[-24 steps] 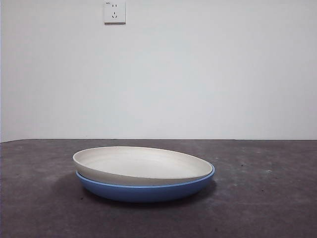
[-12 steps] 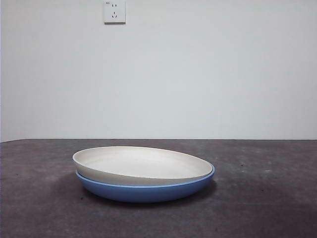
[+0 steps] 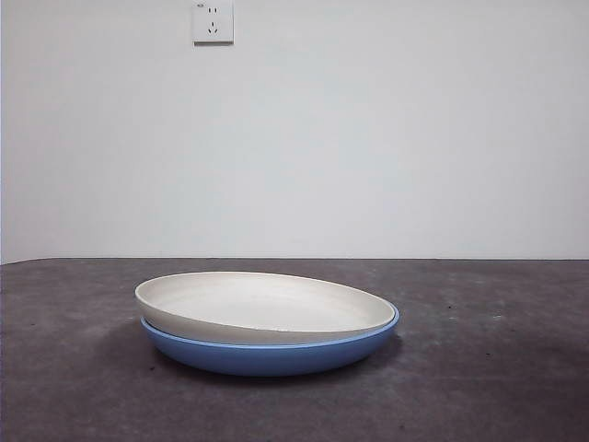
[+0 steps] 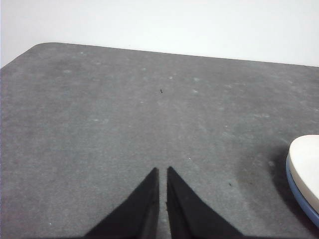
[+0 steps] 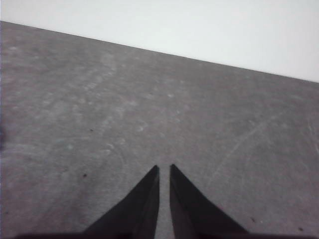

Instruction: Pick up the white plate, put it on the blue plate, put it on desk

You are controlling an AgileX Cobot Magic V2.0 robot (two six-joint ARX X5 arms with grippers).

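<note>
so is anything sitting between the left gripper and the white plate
Nothing visible. In the left wrist view only bare desk lies between the left gripper and the white plate, which rests tilted in the blue plate.

Nothing differs from the earlier front views. The matte cream-white round plate (image 3: 262, 306) sits in the same tilted position inside the glossy blue round plate (image 3: 271, 354), and no arm enters the front view.
</note>
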